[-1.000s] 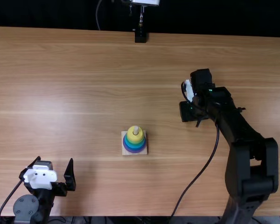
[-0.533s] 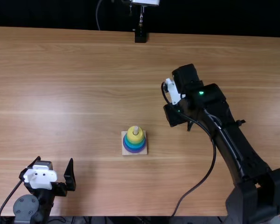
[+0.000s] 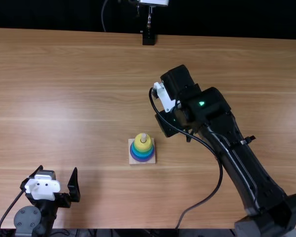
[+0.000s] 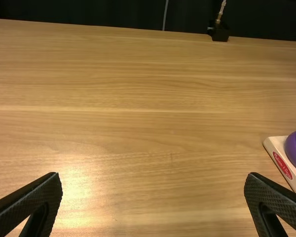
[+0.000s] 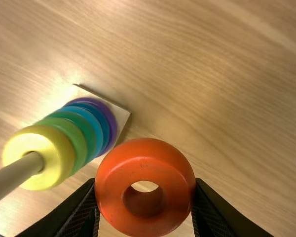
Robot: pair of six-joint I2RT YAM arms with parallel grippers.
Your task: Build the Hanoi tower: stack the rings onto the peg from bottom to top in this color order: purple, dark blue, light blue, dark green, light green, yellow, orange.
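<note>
My left gripper [image 3: 59,185] stands open at the table's near left; in the left wrist view the left gripper [image 4: 153,185] has bare table between its spread fingers. Near the table's middle, the stack [image 3: 142,147] sits on its square wooden base [image 3: 136,160]. In the right wrist view a yellow ring [image 5: 49,143] tops green, blue and purple rings, and the peg [image 5: 15,175] rises through it. My right gripper [image 3: 164,124] is up and to the right of the stack; in the right wrist view the right gripper [image 5: 145,197] is shut on the orange ring [image 5: 133,163], held beside the stack.
A black stand [image 3: 148,37] is at the table's far edge. A black cable [image 3: 219,173] loops down from the right arm, right of the stack. The wooden base's corner [image 4: 276,143] appears in the left wrist view.
My right arm has swung leftward over the table, bringing its gripper closer to the stack. The left arm and the stack have stayed where they were.
</note>
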